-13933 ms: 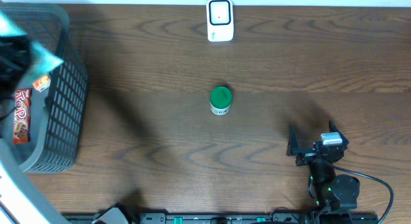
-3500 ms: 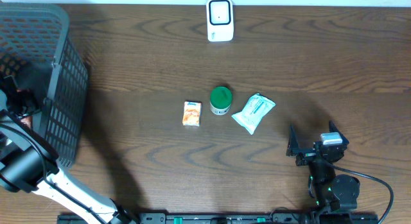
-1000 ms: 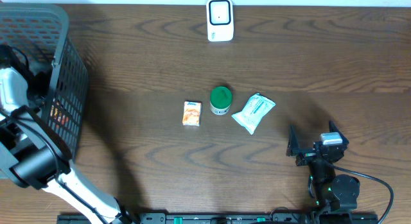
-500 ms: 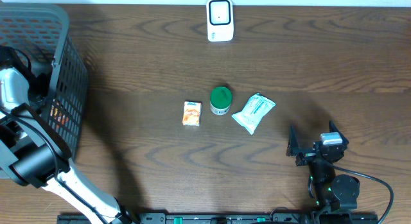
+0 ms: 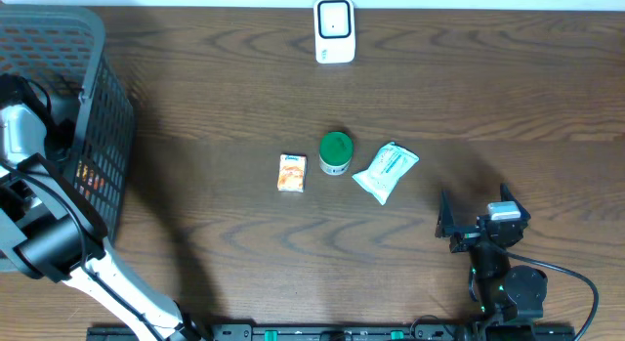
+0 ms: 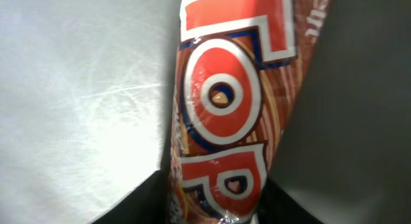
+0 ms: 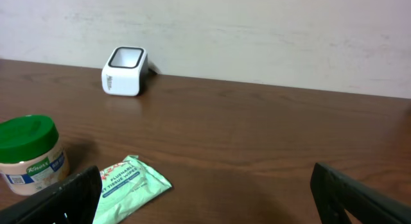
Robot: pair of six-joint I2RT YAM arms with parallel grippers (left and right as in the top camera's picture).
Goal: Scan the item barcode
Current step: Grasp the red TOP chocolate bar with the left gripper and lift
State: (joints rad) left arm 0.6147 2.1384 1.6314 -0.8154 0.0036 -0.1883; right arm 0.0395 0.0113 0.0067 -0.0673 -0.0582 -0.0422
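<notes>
I am judging the TOP candy bar [image 6: 221,115], lying in the basket [image 5: 105,136] between the jaws of the left gripper [image 6: 212,208], as light, slick and snappable, wanting a gentle mid-length pinch; I cannot tell if those jaws are clamping it, and the right gripper [image 5: 476,212] is gaping wide.

The overhead camera looks straight down on the worktop [image 5: 469,97] from well above, with the basket [image 5: 103,116] at its left edge and the scanner [image 5: 334,30] at the far edge; the right wrist camera sits low by the near right edge, facing across the worktop to the wall [image 7: 257,31], its own jaws in the lower corners; both views share the scanner, the green-lidded jar [image 5: 335,152] and the wipes packet [image 5: 385,171]; the left wrist camera is pressed close to a red-wrapped bar [image 6: 225,121] that fills its frame.
</notes>
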